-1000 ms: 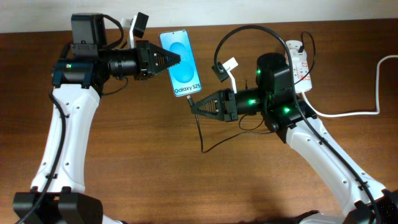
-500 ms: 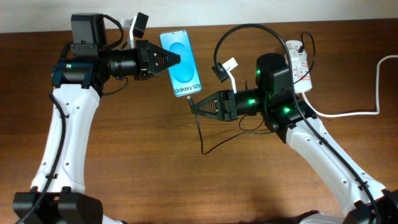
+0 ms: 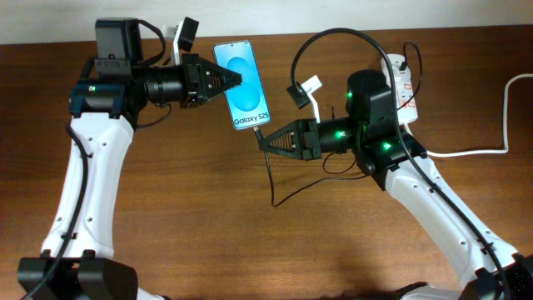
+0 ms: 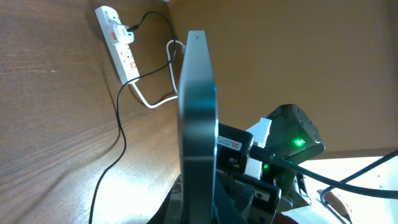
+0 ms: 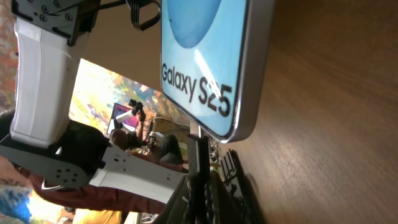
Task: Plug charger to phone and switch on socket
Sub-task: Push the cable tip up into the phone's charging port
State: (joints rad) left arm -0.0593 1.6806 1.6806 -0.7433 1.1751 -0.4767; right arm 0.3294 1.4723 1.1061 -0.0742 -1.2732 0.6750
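Note:
The phone [image 3: 242, 85] has a cyan screen and a "Galaxy S25" strip. My left gripper [image 3: 231, 80] is shut on its left edge and holds it above the table; the left wrist view shows the phone [image 4: 198, 118] edge-on. My right gripper [image 3: 265, 142] is shut on the plug tip of the charger, a thin black cable [image 3: 271, 179], just below the phone's bottom edge. In the right wrist view the plug [image 5: 198, 149] points up at the phone's bottom edge [image 5: 211, 74], touching or nearly so. The socket [image 3: 401, 83], a white power strip, lies at the back right.
A thick white cord [image 3: 475, 150] runs from the socket to the right edge. The black cable loops [image 3: 333, 37] from the socket under the right arm. The socket [image 4: 118, 43] also shows in the left wrist view. The wooden table [image 3: 191, 217] lies below.
My right gripper with the plug has shifted slightly right. The left arm and phone have not moved.

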